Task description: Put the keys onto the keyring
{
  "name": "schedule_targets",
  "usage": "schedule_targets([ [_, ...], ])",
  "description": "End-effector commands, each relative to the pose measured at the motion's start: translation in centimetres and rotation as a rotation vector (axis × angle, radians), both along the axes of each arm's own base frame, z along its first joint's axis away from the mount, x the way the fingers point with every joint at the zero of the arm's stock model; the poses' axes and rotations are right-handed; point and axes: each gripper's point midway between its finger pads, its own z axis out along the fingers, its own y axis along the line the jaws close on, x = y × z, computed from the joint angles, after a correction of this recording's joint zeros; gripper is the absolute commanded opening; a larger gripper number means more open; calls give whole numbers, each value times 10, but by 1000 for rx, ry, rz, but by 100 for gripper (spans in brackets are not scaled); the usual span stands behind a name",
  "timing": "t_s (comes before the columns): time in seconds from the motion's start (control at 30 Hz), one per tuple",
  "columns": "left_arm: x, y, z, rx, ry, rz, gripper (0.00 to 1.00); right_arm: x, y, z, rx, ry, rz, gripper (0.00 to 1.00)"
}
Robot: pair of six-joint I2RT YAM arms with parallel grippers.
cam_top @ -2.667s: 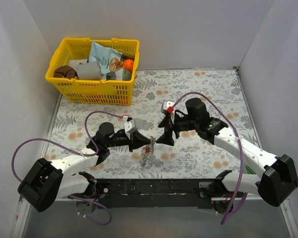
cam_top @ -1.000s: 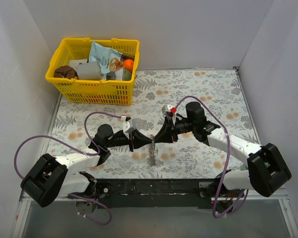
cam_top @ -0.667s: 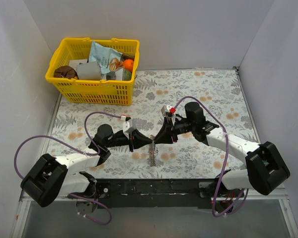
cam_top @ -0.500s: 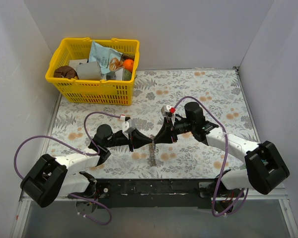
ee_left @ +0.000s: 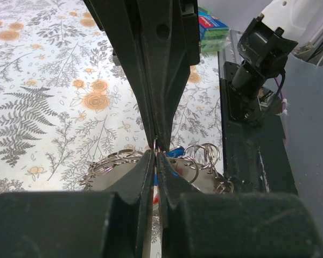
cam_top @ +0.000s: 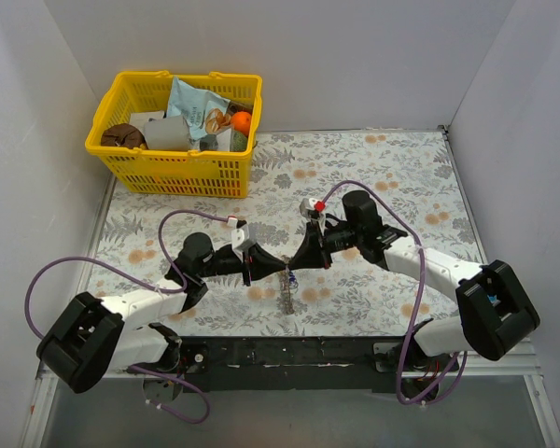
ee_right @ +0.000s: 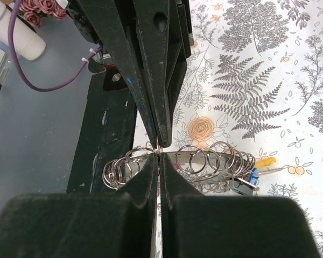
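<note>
— Two grippers tip to tip, you see? Your left gripper (cam_top: 269, 268) and right gripper (cam_top: 297, 263) meet nose to nose above the floral table (cam_top: 383, 177), with the keyring (cam_top: 286, 291) dangling from the point where they touch.

— Agreed. On the left wrist view your left fingers (ee_left: 140, 183) are pressed together on a thin wire loop at the top of the bunch, so that side carries the weight. The scalloped silver plate hangs just below them, ringed with small split rings.

— And your right side?

— Its fingers (ee_right: 142, 183) are together too, right at that same loop. Whether wire actually sits between them I cannot tell; the tips hide it.

— Where are the keys?

— One blue key (ee_right: 252, 176) shows at the far end of the bunch, beside the rings. I can't say from here whether it is threaded or only lying against them.

— So you are in a handover, I'd judge: the right arm is taking the ring, the left is letting go.

— Next you will want a steady hold from the right while opening the left. Too much force may slip the wire out.
</note>
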Motion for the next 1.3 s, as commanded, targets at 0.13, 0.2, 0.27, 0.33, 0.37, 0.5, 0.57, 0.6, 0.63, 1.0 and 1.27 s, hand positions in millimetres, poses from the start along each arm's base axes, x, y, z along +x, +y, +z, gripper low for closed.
schedule_targets([
  [0.13, 15, -2, 8, 88, -61, 27, 27, 16, -1, 9, -86, -45, -21, 1],
  [0.2, 17, -1, 4, 126, -49, 33, 34, 13, -5, 2, -139, -28, -13, 1],
  [0.27, 18, 0, 0, 160, -26, 40, 39, 17, -8, 2, -181, -24, -35, 1],
  [0.33, 21, 0, 3, 168, -39, 42, 45, 21, -10, -1, -215, -25, -58, 1],
  [0.37, 21, 0, -1, 183, -24, 41, 48, 21, -11, -2, -234, -15, -62, 1],
  [0.5, 23, 0, 0, 203, -32, 32, 58, 24, -17, -9, -299, -7, -76, 1],
  [0.57, 24, -2, 0, 213, -30, 26, 61, 26, -20, -14, -340, 6, -92, 1],
  [0.6, 26, -2, -1, 218, -27, 33, 61, 26, -21, -13, -347, 6, -91, 1],
  [0.63, 27, -2, 0, 217, -30, 35, 61, 28, -22, -16, -368, 12, -103, 1],
  [1.0, 35, -18, -5, 238, -22, -45, 61, 24, -34, -20, -457, 43, -134, 1],
  [1.27, 30, -28, -9, 229, -13, -150, 58, 17, -44, -28, -495, 48, -153, 1],
])
